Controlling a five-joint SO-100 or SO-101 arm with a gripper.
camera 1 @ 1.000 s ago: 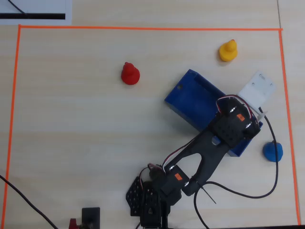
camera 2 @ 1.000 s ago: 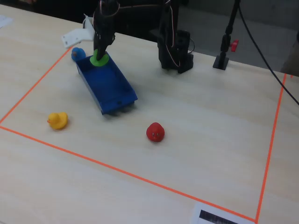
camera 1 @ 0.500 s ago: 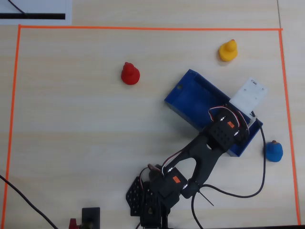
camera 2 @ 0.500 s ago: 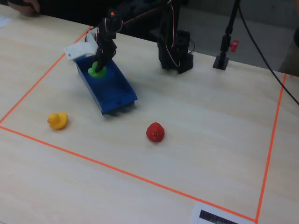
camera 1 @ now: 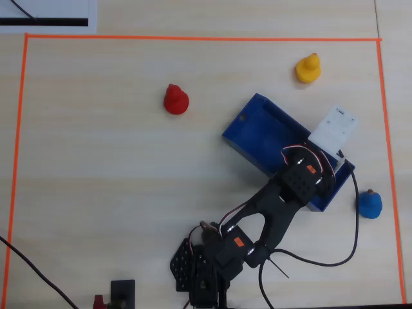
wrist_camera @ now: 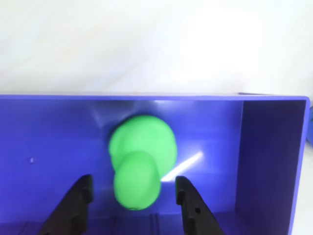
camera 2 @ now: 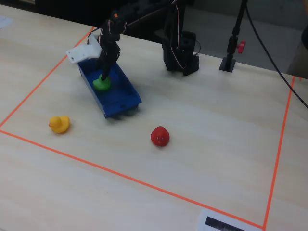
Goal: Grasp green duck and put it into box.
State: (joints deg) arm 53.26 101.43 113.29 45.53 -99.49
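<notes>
The green duck (wrist_camera: 141,164) lies on the floor of the box (wrist_camera: 44,137). In the wrist view the jaws are spread, one finger (wrist_camera: 78,198) to the left of the duck and the other to the right, and neither appears to touch it. The duck's smaller rounded part sits between the two fingertips; its larger part lies farther from the camera, towards the box's far wall. A bright glint of light crosses the box floor just right of the duck. The gripper (wrist_camera: 133,188) enters this view from the bottom edge.

In the fixed view the arm (camera 2: 144,12) reaches from its base at the far side of the surface down into the box (camera 2: 120,98), and the gripper (camera 2: 103,77) stands directly over the duck (camera 2: 101,83) at the far-left part of the box.

In the overhead view the arm (camera 1: 277,199) covers the lower-right end of the box (camera 1: 257,129), and the duck is hidden beneath it.

On the surface (camera 1: 96,193), inside an orange tape border (camera 1: 193,38), a yellow duck (camera 1: 308,68), a red duck (camera 1: 175,100) and a blue duck (camera 1: 369,203) stand outside the box. The blue duck sits near the box's covered end; the red and yellow ones are well apart from it.
</notes>
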